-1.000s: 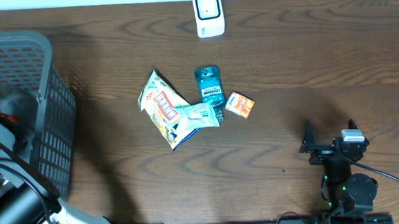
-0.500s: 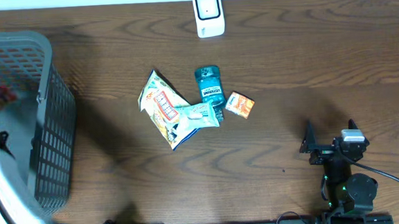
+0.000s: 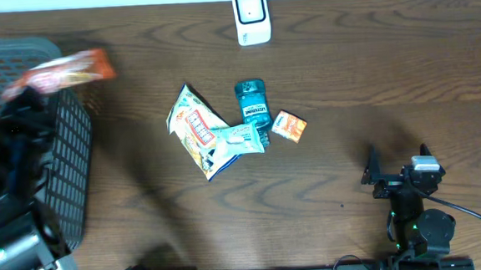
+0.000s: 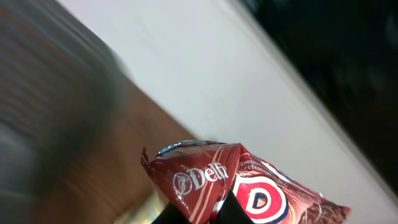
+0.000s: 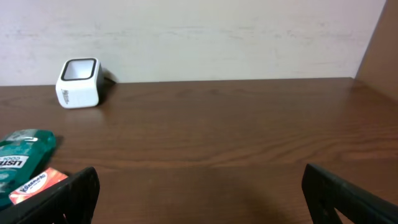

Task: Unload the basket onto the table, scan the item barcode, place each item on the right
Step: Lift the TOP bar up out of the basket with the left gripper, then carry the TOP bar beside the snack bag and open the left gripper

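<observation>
Dark wooden table against a white wall, seen from above and from both wrists. At the far left the left gripper was pressed together on the lower edge of a red Delfi packet. The packet was held in the air, clear of the tabletop. From overhead the packet appeared blurred, over the right rim of the grey basket, near its far corner; much of the left arm was also blurred.

The white scanner stood at the far edge of the table, well apart from the packet. In the middle of the table lay a snack bag, a green mouthwash bottle, a small orange box and a pale pouch. The pouch overlapped the bag and touched the bottle.

At the near right, the right gripper had its fingers spread wide. It held nothing and faced the far wall across bare wood, the scanner off to the left.
</observation>
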You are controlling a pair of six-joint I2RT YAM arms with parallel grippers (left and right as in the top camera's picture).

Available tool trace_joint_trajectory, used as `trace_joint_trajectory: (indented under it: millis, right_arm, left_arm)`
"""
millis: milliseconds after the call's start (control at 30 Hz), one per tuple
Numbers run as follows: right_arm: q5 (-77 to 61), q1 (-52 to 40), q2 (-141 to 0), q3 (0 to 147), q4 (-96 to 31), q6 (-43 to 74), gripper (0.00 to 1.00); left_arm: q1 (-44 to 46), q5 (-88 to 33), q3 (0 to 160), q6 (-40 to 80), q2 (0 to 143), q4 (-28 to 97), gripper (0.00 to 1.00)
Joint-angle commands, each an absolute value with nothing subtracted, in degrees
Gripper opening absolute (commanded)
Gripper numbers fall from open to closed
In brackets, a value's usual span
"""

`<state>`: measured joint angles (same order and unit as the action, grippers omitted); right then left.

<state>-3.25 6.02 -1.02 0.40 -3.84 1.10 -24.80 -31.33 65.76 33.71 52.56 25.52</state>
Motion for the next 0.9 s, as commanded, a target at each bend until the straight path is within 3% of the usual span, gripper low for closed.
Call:
trace_joint_trajectory:
  millis: [0,167,433,633,867]
  right_arm:
    - [-3.6,5.6,-0.9,0.3,-4.0,1.9,0.99]
    - [-3.6,5.6,-0.9,0.3,-4.0,1.9,0.99]
    - [-3.6,5.6,-0.9,0.3,-4.0,1.9,0.99]
    - [-3.6,5.6,-0.9,0.3,-4.1,1.9,0.99]
    - [-3.6,5.6,-0.9,0.3,-4.0,1.9,0.99]
  left_arm:
    - [-13.6,-40.7,65.9,23.4,53.1,29.4,0.07]
    - [4.3,-33.1,64.3,11.8,56.1,40.0,0.07]
    - [24.5,-17.2,59.7,11.2,66.8,41.1,0.07]
    - [31.1,-11.9,59.7,11.2,77.0,40.4,0.07]
    - [32.2,-10.9,59.7,11.2,87.4,39.2,0.07]
